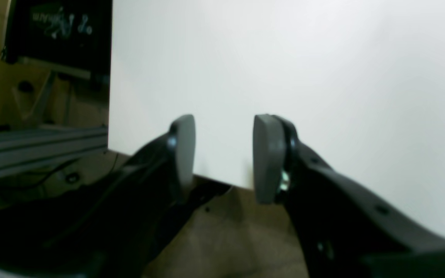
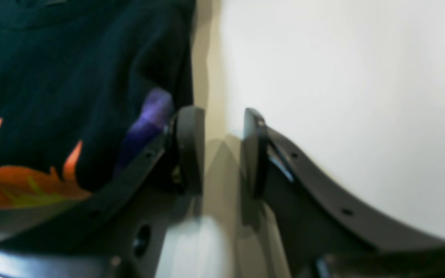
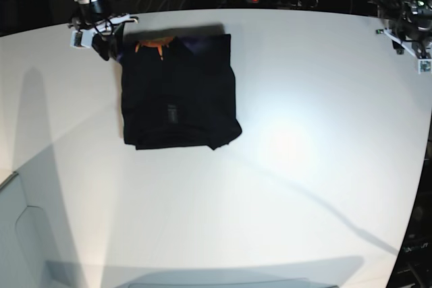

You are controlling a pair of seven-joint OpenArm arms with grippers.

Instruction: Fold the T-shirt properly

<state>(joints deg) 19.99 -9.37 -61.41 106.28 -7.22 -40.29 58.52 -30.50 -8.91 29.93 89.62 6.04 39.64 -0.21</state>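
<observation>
T-shirt (image 3: 179, 89) lies on the white desk (image 3: 304, 166), toward its far edge, as a compact black rectangle several layers thick. No sleeves stick out; the side edges run fairly straight. The near edge is a bit uneven, with a small bulge at one corner. A sliver of orange print and a purple patch peek out along the far edge, which suggests the top layer does not quite cover what is beneath. A small pale tag shows near the middle of the top face.

Right gripper (image 2: 216, 150) sits just beside the T-shirt's far corner. In the right wrist view its jaws stand apart with bare desk between them; the black cloth with orange and purple marks lies off to one side of one finger, not between the pads. Holding nothing.

Left gripper (image 1: 222, 154) is well apart from the T-shirt, out at the desk's far corner on the other side. Jaws apart, only desk edge and floor visible in the gap. Empty.

Judgement: folding looks essentially done. Both arms are clear of the garment and nothing is held. What might remain is tidying only: squaring the near edge and tucking the coloured sliver at the far edge. No further fold seems needed.
</observation>
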